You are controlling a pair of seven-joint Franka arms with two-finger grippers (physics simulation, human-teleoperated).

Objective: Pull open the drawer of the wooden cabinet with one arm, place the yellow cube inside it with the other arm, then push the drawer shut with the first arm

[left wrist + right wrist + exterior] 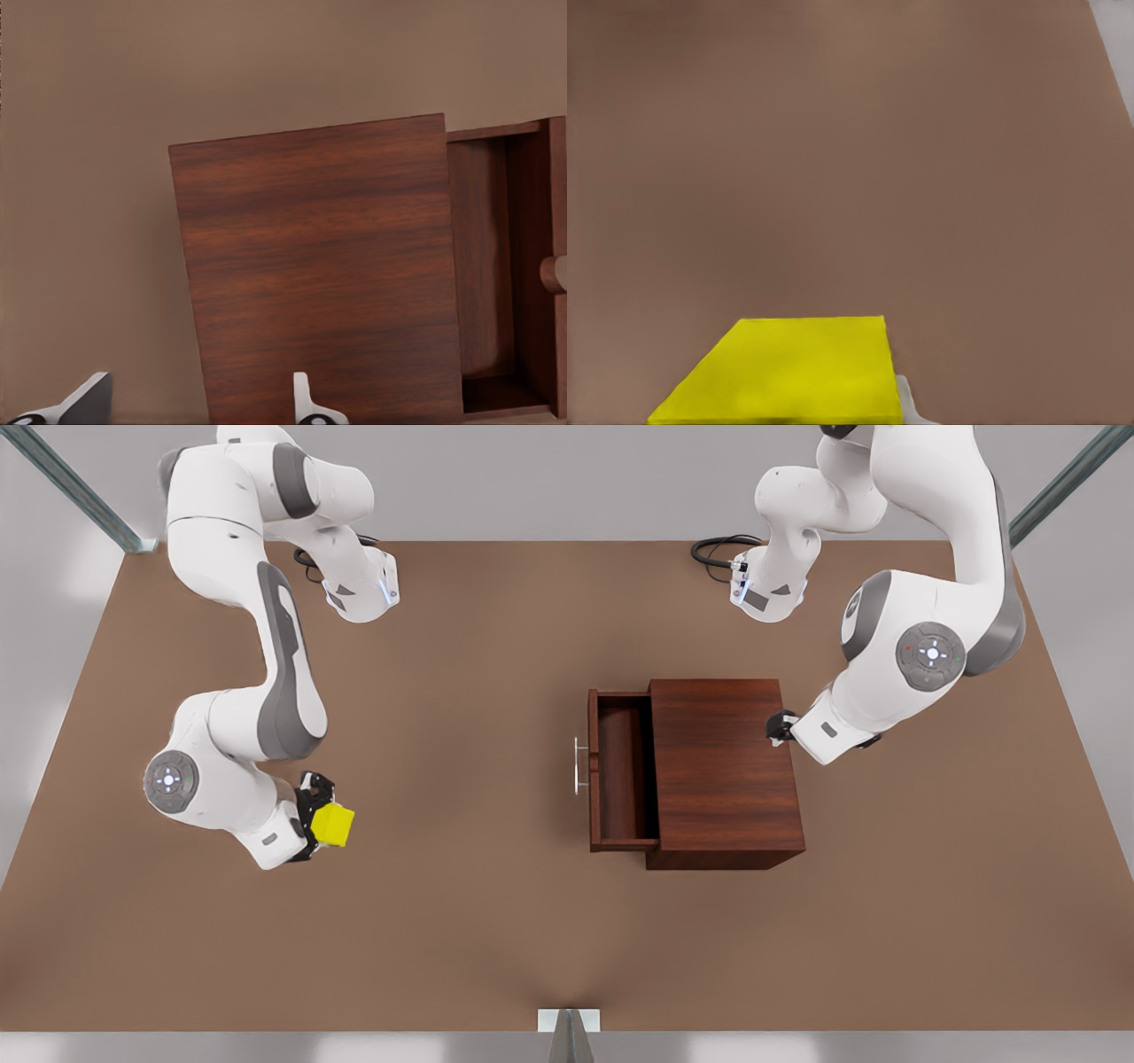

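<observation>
brown bench (496, 921) fills the near side, bare wood tone under everything. on the front view's left, the right claw (321, 819) is clamped on the yellow cube (333, 825), which seems lifted a little off the bench, though that is hard to judge from above; in the right wrist view the yellow cube (788, 372) sits between the fingers (908, 403) over plain bench (850, 159). well apart to the front view's right stands the wooden cabinet (722, 771), its drawer (620, 771) pulled out toward the left, with the silver bar handle (578, 765) on its front panel. the left claw (780, 728) hangs at the cabinet's far right edge, fingers (89, 403) spread apart, gripping nothing. in the left wrist view the wooden cabinet (319, 266) lies beneath it and the drawer (496, 266) stands open beyond.
</observation>
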